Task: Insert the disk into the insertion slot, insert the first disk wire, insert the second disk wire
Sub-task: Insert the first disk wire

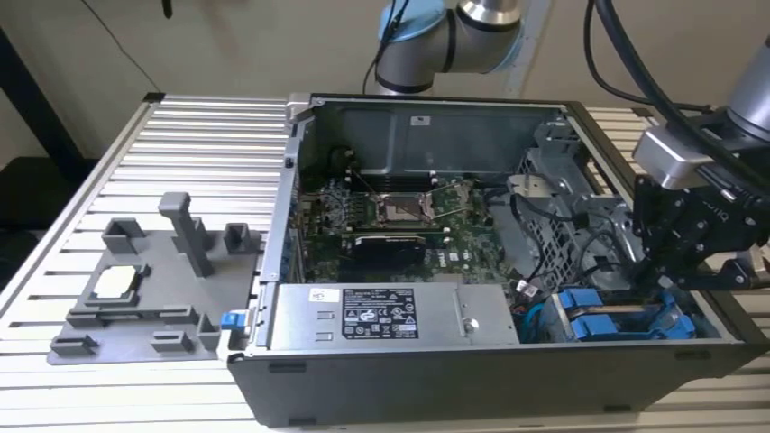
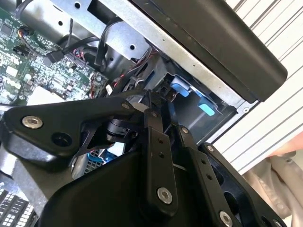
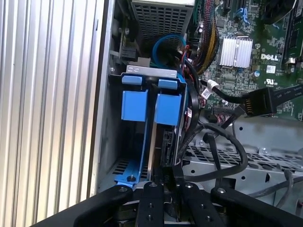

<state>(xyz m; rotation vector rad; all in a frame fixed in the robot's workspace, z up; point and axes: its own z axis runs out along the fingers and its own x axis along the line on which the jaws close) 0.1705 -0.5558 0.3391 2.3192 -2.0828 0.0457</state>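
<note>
Gripper: nearest the lens in both wrist views, fingers drawn narrow and apparently clamped on the end of a black disk cable.
Desk: slatted metal, carrying the open computer case.
Fixture tray: grey, at the exterior view's left, well apart from the work.
Power-supply box: silver and labelled, beside the drive cage; not the target.
Motherboard: mid-case, beyond the power-supply box.
Insertion slot: grey cage bay with blue fittings at the exterior view's right, directly under the gripper.
Disk: on edge inside the bay, blue bracket alongside; judged already in place.
Black cable loop: just beside the fingers; touching or not, cannot tell.
Loose black connector: unplugged, apart from the disk.
Step in hand: inserting a disk wire, by the look of it.
Doing it well: push the wire's plug straight in, square to the disk's socket, use gentle force, hold the cable loop clear of the pinch.
</note>
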